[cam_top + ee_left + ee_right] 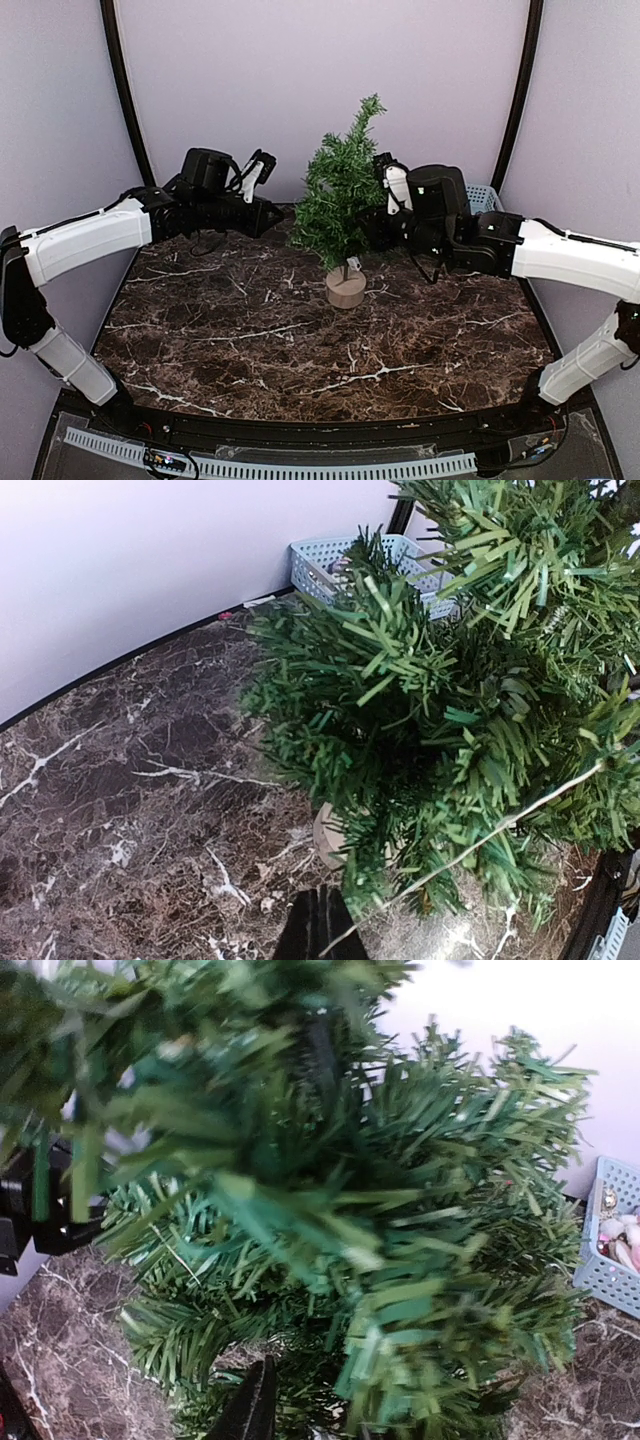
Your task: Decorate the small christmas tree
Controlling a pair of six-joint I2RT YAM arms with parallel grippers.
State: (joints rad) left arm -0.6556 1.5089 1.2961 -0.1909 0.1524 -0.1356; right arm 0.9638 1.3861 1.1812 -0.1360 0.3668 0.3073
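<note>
The small christmas tree (340,195) stands upright mid-table on its round wooden base (346,288). My left gripper (272,216) hovers just left of the tree. In the left wrist view its fingers (320,928) are shut, and a thin pale strand (480,842) runs taut from them up across the lower branches (420,710). My right gripper (368,230) is pushed into the branches from the right. In the right wrist view one dark finger (255,1405) shows well left of centre, so the jaws stand apart. Needles (330,1220) hide the other finger.
A pale blue mesh basket (482,198) sits at the back right by the wall, behind my right arm. It also shows in both wrist views (330,565) (615,1250), with small ornaments inside. The table is dark marble (250,340), with a curved wall behind it.
</note>
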